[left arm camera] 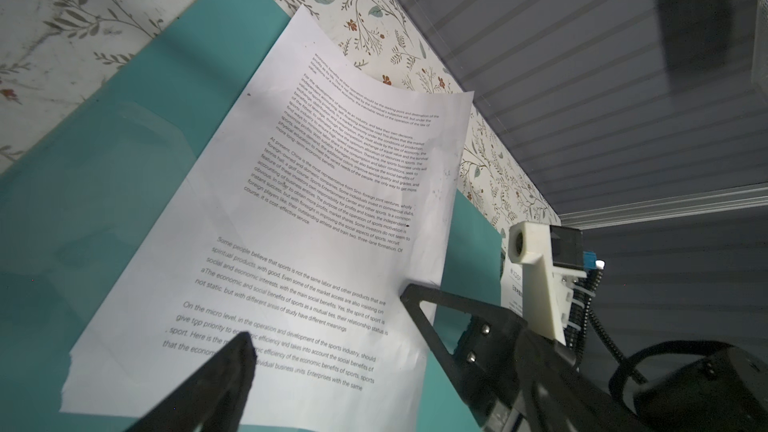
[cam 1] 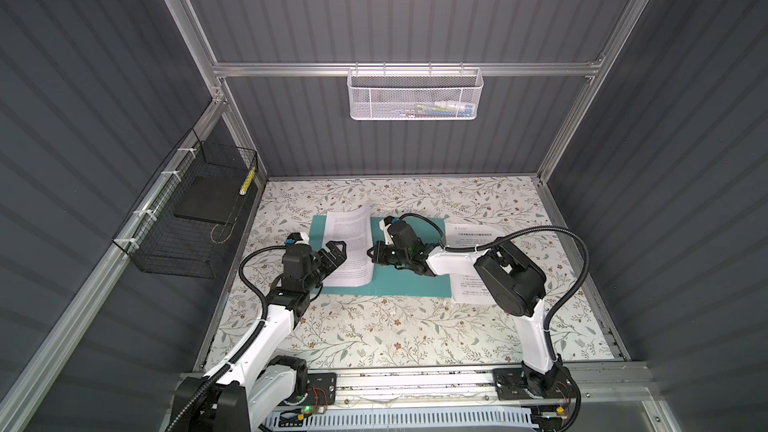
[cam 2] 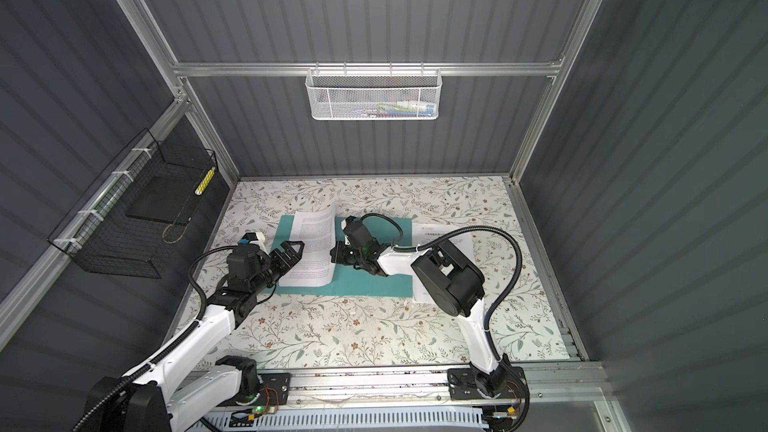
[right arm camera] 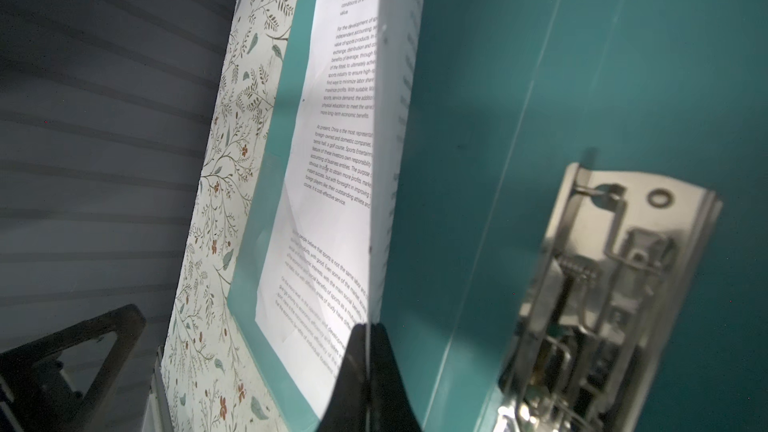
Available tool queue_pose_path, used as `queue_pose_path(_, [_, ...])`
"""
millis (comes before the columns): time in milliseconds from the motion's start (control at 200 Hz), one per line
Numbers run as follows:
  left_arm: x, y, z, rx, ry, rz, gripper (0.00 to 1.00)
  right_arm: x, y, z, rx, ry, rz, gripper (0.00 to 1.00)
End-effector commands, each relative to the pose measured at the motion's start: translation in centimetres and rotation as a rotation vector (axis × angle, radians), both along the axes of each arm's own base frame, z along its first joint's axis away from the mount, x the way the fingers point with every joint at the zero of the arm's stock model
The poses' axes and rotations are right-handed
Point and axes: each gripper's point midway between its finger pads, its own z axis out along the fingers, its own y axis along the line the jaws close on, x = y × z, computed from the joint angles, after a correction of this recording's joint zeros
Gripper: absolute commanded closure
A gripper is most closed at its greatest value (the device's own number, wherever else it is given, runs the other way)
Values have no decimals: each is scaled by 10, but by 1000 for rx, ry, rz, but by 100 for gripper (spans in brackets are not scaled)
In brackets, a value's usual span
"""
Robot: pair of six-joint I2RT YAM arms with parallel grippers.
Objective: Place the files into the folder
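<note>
The teal folder (cam 1: 395, 284) (cam 2: 365, 284) lies open on the floral table, its metal clip (right arm camera: 615, 263) on the inner spine. One white printed file sheet (cam 1: 349, 243) (cam 2: 313, 238) (left arm camera: 332, 201) rests on the folder's left cover (left arm camera: 124, 160). Its right edge is curled up and pinched in my shut right gripper (cam 1: 370, 255) (cam 2: 332, 257) (right arm camera: 368, 328). My left gripper (cam 1: 337, 252) (cam 2: 293, 253) (left arm camera: 325, 313) hovers open over the sheet's near left part, nothing between its fingers. Another file sheet (cam 1: 471, 234) (cam 2: 432, 231) lies at the folder's right end, partly hidden under the right arm.
A black wire basket (cam 1: 166, 243) on the left wall holds a flat black slab (cam 1: 203, 197). A white mesh basket (cam 1: 415, 95) hangs on the rear wall. The floral table (cam 1: 374, 334) ends at a metal rail (cam 1: 415, 380) in front. Grey panels close in three sides.
</note>
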Motion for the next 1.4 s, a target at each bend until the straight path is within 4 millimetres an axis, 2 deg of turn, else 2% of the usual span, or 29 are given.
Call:
queue_pose_path(0, [-1, 3, -6, 11, 14, 4, 2, -4, 10, -10, 2, 33, 15, 100])
queue_pose_path(661, [-5, 7, -16, 24, 33, 16, 2, -6, 15, -30, 32, 135, -43, 100])
queue_pose_path(1051, [-8, 10, -14, 32, 30, 27, 2, 7, 17, -21, 30, 109, -86, 100])
queue_pose_path(1266, [-9, 12, -14, 40, 32, 31, 2, 9, 11, -21, 9, 98, -103, 100])
queue_pose_path(1396, [-7, 11, -17, 34, 37, 30, 2, 6, 17, -22, 20, 107, -84, 100])
